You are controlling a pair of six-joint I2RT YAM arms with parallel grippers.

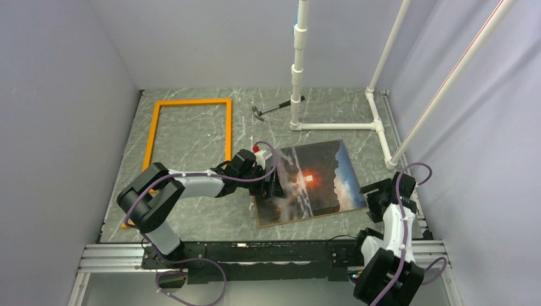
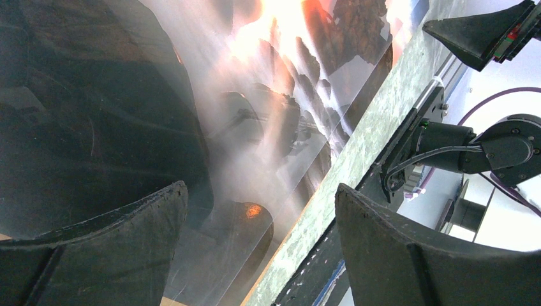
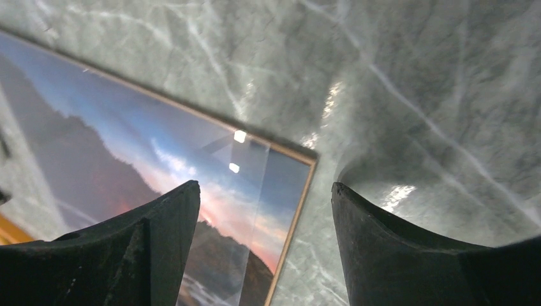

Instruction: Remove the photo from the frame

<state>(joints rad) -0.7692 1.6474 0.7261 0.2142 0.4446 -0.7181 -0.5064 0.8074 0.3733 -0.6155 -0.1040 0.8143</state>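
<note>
The photo (image 1: pixel 319 178), with dark rocks, an orange glow and blue sky, lies flat on the marble table, outside the frame. The frame (image 1: pixel 150 137), a thin orange border, lies empty at the back left. My left gripper (image 1: pixel 275 185) hovers low over the photo's left edge, open, with nothing between its fingers (image 2: pixel 96 255). A clear sheet (image 2: pixel 268 191) lies over the photo (image 2: pixel 293 76). My right gripper (image 1: pixel 376 194) is open just off the photo's right edge. Its wrist view shows the photo's blue-sky corner (image 3: pixel 159 166) below the open right gripper (image 3: pixel 265 194).
A hammer (image 1: pixel 271 109) lies at the back beside a white pipe stand (image 1: pixel 296 76) that runs along the right side. A small red-tipped thing (image 1: pixel 256 148) sits by my left wrist. The metal rail (image 1: pixel 255 252) borders the near edge.
</note>
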